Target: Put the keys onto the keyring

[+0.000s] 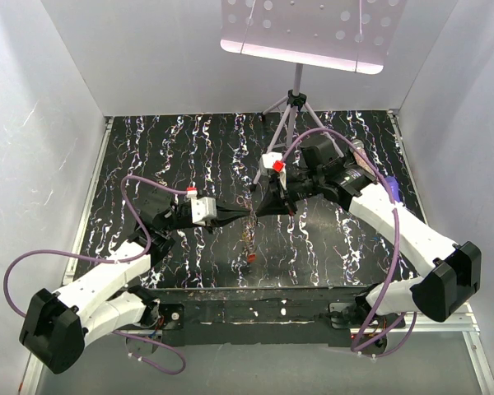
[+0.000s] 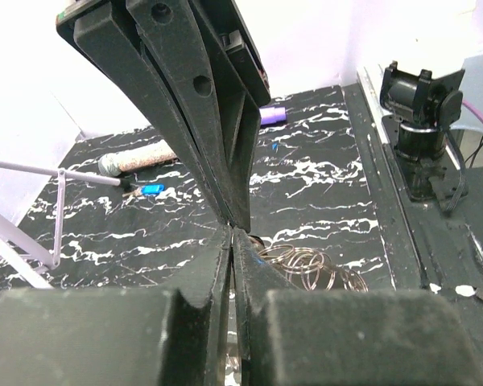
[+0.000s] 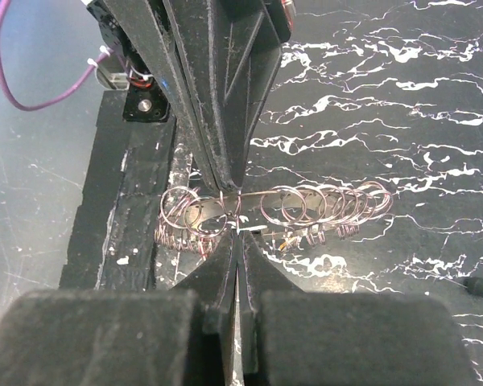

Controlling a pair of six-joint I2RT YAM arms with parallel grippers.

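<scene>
The keyring [image 1: 249,237] is a thin grey-brown strand with a small red piece at its lower end. It dangles below the point where my two grippers meet over the table's middle. In the right wrist view it [image 3: 306,206] is a row of several small wire loops on a metal band. My left gripper [image 2: 232,235] and right gripper [image 3: 237,235] are both shut, tip to tip, pinching the keyring's top. Some loops [image 2: 306,265] show behind the left fingers. A small blue-headed piece [image 2: 151,190], possibly a key, lies on the table. The other keys are hidden.
A tripod stand [image 1: 292,107] with a white perforated panel [image 1: 313,33] stands at the back centre. A speckled brown cylinder [image 2: 141,158] and a purple object [image 1: 393,191] lie near the right arm. White walls enclose the black marbled table [image 1: 173,148].
</scene>
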